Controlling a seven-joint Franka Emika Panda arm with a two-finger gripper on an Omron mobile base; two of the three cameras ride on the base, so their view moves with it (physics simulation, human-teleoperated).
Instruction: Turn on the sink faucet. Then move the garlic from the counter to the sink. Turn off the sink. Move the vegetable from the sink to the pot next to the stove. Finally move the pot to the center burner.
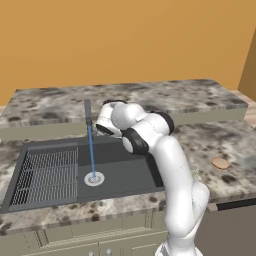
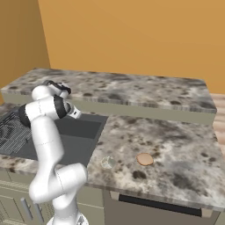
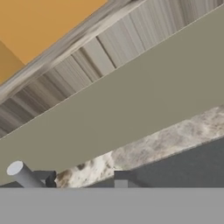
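1. Water is running: I see a blue stream from the faucet point(image 1: 88, 112) tip down to the drain point(image 1: 94, 178) in the sink point(image 1: 125, 170). So I judge the first step done, and fetching the garlic is the step in hand.
2. My gripper point(image 1: 106, 122) sits up by the faucet base, at the back rim of the sink. The arm's wrist hides the fingers in both base views, so I cannot tell whether the jaws are spread or pressed together. Nothing appears to be held.
3. In the hand view I get the lever point(image 3: 24, 176) at the lower left, with a strip of counter point(image 3: 144, 148) edge beyond it.
4. The garlic point(image 2: 107, 163) looks to me like the small pale lump on the counter just right of the sink, near the front edge. It is faint and I am not sure of it. A flat tan disc point(image 2: 145, 159) lies near it, further right.
5. To do this well, I would lift clear of the faucet first, so I don't knock the lever and cut the water.
6. Then swing right over the pale lump, spread the jaws wide, and come straight down.
7. The bulb is small and lumpy; I would close gently, centred, or it may squirt out sideways.
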